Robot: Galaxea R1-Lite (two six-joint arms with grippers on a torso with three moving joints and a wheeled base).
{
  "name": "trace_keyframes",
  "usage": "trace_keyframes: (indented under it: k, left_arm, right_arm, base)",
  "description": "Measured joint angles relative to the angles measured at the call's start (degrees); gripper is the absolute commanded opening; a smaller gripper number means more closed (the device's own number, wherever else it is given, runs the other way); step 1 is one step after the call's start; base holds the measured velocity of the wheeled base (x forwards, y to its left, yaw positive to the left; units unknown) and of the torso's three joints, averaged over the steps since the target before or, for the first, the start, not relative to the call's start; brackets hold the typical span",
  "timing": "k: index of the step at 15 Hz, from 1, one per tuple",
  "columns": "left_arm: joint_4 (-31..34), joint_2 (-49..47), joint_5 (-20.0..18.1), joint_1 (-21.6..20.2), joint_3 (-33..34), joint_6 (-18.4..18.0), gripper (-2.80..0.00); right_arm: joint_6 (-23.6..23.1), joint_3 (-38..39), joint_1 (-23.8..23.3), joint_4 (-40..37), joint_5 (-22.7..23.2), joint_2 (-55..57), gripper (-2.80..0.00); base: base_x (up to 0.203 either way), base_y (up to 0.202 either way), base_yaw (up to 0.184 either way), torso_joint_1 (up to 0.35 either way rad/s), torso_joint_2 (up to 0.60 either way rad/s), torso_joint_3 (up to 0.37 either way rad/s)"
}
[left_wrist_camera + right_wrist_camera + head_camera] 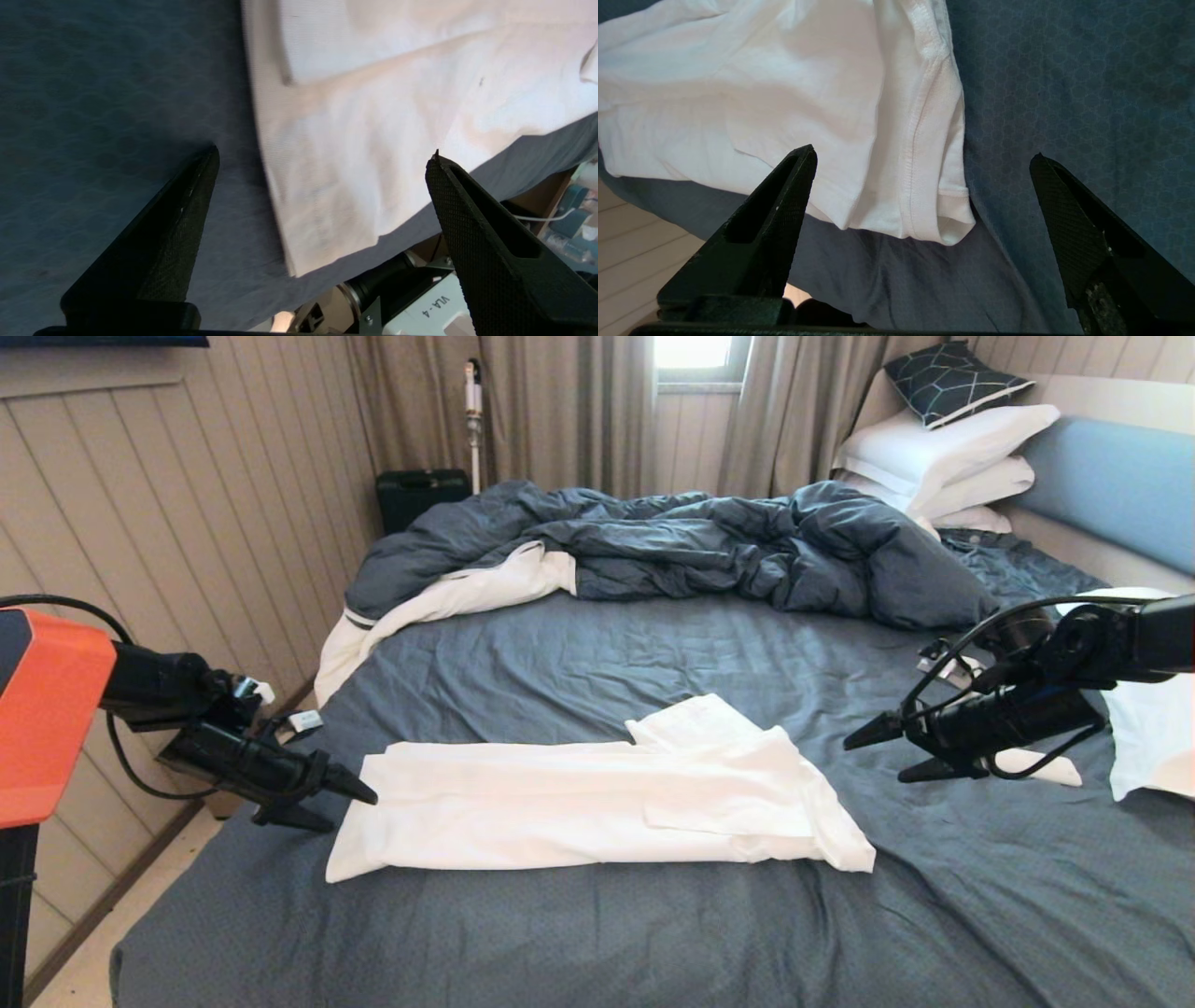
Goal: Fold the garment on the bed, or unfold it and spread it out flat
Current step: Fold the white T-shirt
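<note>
Garment (597, 798) lies folded into a long strip on the bed (653, 653), between my hands. Left gripper (327, 803) and right gripper (882, 751) both spread wide, empty, off either end. Soft, limp cotton: pinch hem corners, both layers.

Head looks down – wrists close – all share the garment (597, 803).
</note>
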State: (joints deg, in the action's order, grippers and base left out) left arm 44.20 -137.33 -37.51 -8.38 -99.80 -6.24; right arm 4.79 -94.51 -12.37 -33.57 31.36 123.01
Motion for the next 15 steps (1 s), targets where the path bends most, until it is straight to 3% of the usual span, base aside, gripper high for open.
trace_keyframes:
  k: [15]
  left_arm:
    - [-0.13, 0.37, 0.22, 4.55, 0.20, 3.18, 0.00]
  right_arm:
    - [-0.06, -0.16, -0.09, 0.00, 0.08, 0.05, 0.00]
  base:
    - [0.000, 0.000, 0.000, 0.000, 0.00, 0.000]
